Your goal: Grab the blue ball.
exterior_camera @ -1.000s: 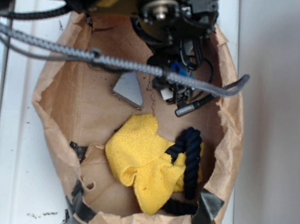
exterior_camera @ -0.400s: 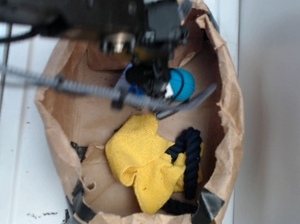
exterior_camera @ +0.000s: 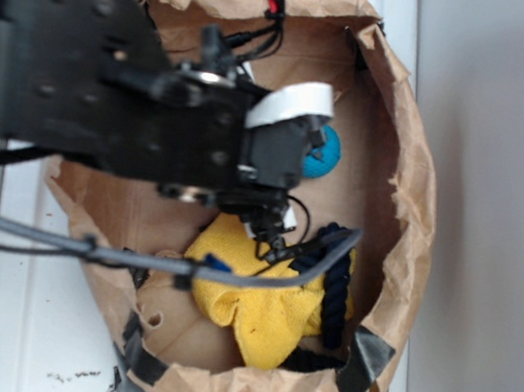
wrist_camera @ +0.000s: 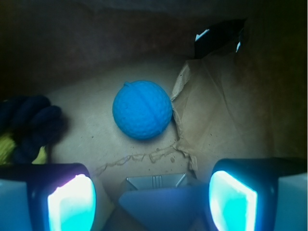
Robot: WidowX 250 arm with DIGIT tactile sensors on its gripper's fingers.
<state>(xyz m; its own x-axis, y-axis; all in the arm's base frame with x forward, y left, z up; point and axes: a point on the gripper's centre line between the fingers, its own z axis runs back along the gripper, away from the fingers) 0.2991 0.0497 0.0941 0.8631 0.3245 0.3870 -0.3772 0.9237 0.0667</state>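
Resting on the brown paper floor of the bag (exterior_camera: 406, 205), the blue ball (wrist_camera: 142, 109) lies free, touched by nothing. It is round, so it has no long axis and no true heading; the one mark that gives it any bearing is a faint seam that runs down its face from a small nub at the upper left, in the wrist view. Its surface is finely dimpled.

The pincer (wrist_camera: 151, 197) stands open, its two fingers spread wide at the lower corners of the wrist view, the pads (wrist_camera: 72, 202) glowing pale teal. Nothing is between them. The ball sits ahead of the pincer, well clear of both fingertips, and somewhat nearer the finger on the picture's left than the one on its right, so it is a little off the midline of the gap. A torn, raised flap of paper (wrist_camera: 185, 96) stands just beside the ball on the picture's right, and a ragged tear runs across the bag floor between ball and pincer.

In the exterior view the ball (exterior_camera: 324, 154) peeps out from behind the arm's dark wrist housing (exterior_camera: 278, 150), in the upper part of the bag and near its far wall. The yellow cloth (exterior_camera: 248, 301) lies crumpled lower in the bag, apart from the ball, with the dark navy rope (exterior_camera: 335, 283) draped along its edge. The bag stands on a white tabletop (exterior_camera: 23, 319).
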